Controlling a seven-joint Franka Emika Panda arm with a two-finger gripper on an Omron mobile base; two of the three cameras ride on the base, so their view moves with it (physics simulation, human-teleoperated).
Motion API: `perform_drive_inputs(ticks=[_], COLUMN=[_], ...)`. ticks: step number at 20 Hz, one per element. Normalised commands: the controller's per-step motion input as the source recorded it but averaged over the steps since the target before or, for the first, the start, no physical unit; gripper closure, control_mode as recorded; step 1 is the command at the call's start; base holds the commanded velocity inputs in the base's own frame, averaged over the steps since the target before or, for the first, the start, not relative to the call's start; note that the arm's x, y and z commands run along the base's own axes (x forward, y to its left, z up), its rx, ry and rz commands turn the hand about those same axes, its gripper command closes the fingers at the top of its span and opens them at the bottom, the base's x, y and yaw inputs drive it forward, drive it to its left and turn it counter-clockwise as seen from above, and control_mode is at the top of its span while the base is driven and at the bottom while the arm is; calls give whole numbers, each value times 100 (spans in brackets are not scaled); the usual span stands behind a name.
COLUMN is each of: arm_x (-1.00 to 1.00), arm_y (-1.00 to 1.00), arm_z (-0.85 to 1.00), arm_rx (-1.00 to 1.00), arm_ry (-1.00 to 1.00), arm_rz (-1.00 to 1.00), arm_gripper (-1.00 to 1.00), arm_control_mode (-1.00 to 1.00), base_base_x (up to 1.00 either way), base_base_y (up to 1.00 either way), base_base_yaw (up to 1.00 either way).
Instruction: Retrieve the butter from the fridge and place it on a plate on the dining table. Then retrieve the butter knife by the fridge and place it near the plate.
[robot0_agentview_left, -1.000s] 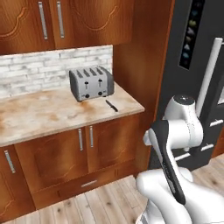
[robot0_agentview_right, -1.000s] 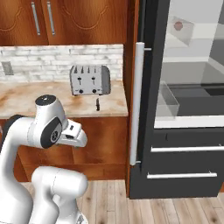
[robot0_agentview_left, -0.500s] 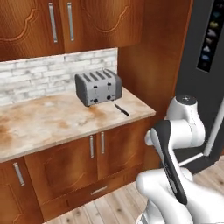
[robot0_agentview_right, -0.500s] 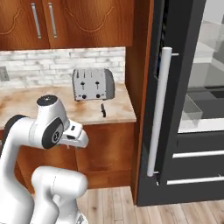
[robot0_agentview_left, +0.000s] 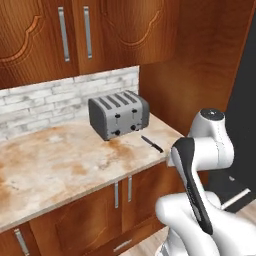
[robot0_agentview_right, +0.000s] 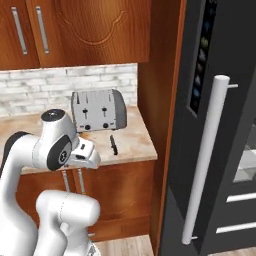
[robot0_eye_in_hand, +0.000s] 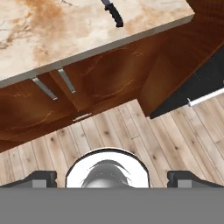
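Counter (robot0_agentview_left: 60, 165): mottled beige-orange top over red-brown cabinets with bar handles, wall cabinets above, white brick backsplash behind.

Toaster (robot0_agentview_left: 119, 115): grey, four slots, standing at the back of the counter against the brick; in the right base view (robot0_agentview_right: 98, 110) it sits at 11 o'clock from the knife, near but apart.

Knife (robot0_agentview_left: 152, 144): slim, black-handled, lying flat on the counter near its front right corner, just in front of the toaster. Long axis runs roughly back-to-front across the counter; in the right base view (robot0_agentview_right: 113, 145) it reads almost as 12-to-6. The blade is the end towards the back. Nothing touches it.

Fridge (robot0_agentview_right: 220, 125): dark grey, at the right past a wood side panel, with a long white bar handle (robot0_agentview_right: 206, 160) and a strip of coloured icons.

Gripper (robot0_eye_in_hand: 112, 179): fingers (robot0_eye_in_hand: 41, 178) spread wide, holding nothing, looking down at the plank floor and cabinet fronts. In the hand view the knife (robot0_eye_in_hand: 112, 13) lies at 12 o'clock, well apart from the tips (the counter edge and cabinet doors come between).
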Motion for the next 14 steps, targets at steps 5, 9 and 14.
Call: perform_drive_inputs(ticks=[5, 9, 14], arm_x=[0, 0, 47], arm_y=[0, 0, 8], arm_z=[0, 0, -4], arm_rx=[0, 0, 1], arm_ry=[0, 0, 0], arm_rz=[0, 0, 0], arm_gripper=[-100, -100, -100], arm_control_mode=[100, 100, -100], base_base_x=[60, 32, 5], base_base_y=[-24, -47, -1], base_base_yaw=[0, 1, 0])
